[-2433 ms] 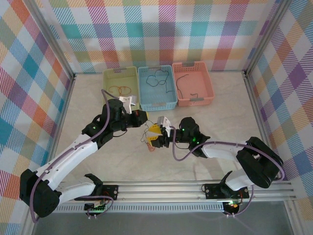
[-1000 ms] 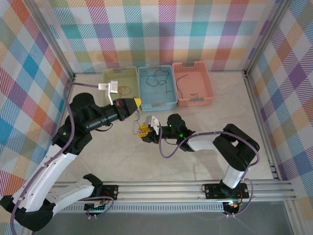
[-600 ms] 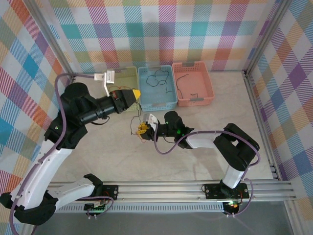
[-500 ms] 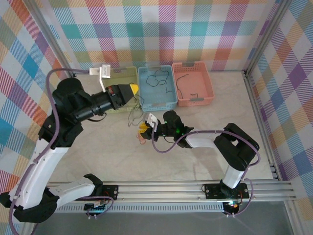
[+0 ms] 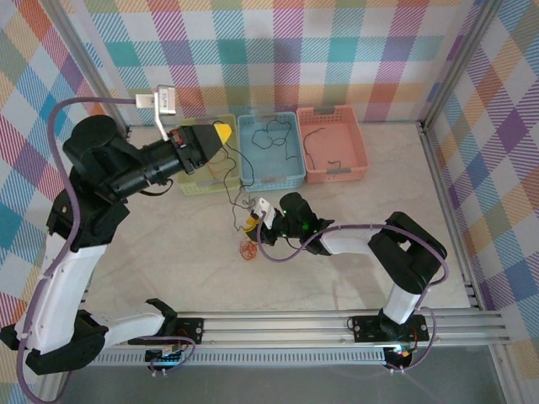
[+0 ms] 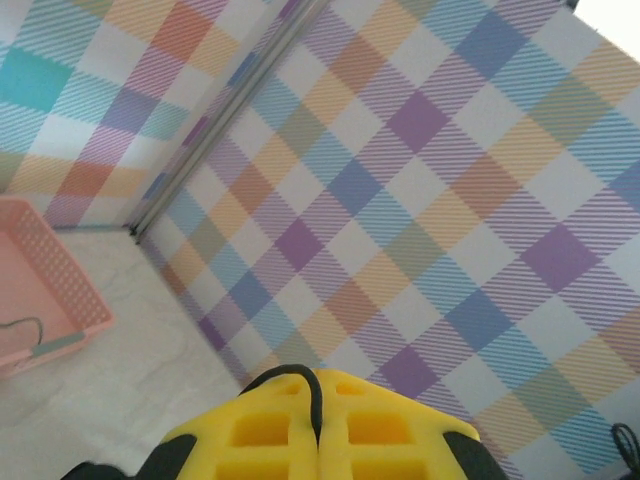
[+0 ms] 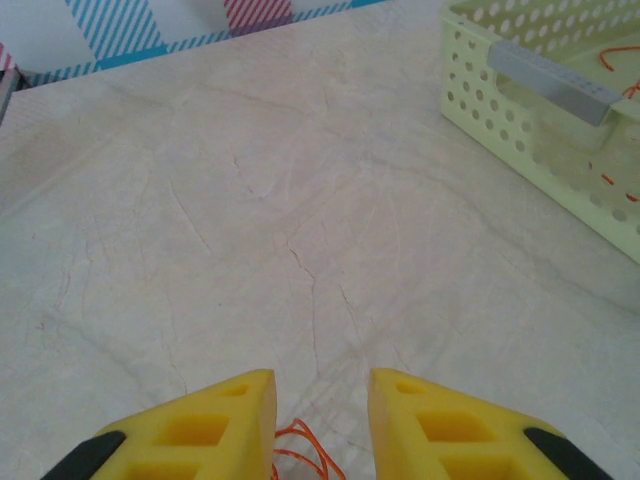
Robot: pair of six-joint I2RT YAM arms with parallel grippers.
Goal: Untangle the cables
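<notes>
Baskets stand in a row at the far side of the table [image 5: 168, 261] in the overhead view: a yellow-green basket [image 5: 210, 181] on the left, a blue basket [image 5: 271, 181] in the middle and a pink basket [image 5: 337, 175] on the right. The left gripper [image 5: 221, 132] is raised over the yellow-green basket, and a dark cable [image 5: 232, 177] hangs from its tip towards the right gripper [image 5: 250, 222], which is held low above the table. An orange cable [image 5: 248, 249] lies coiled on the table just near of that gripper.

In the left wrist view, the left gripper [image 6: 318, 385] is clenched, its yellow fingers pressed together on the dark cable [image 6: 316, 410].

In the right wrist view, the right gripper [image 7: 320, 400] has its jaws parted over the table [image 7: 250, 200], with loops of the orange cable [image 7: 298, 450] showing in the gap. The yellow-green basket [image 7: 520, 110] is far right.
</notes>
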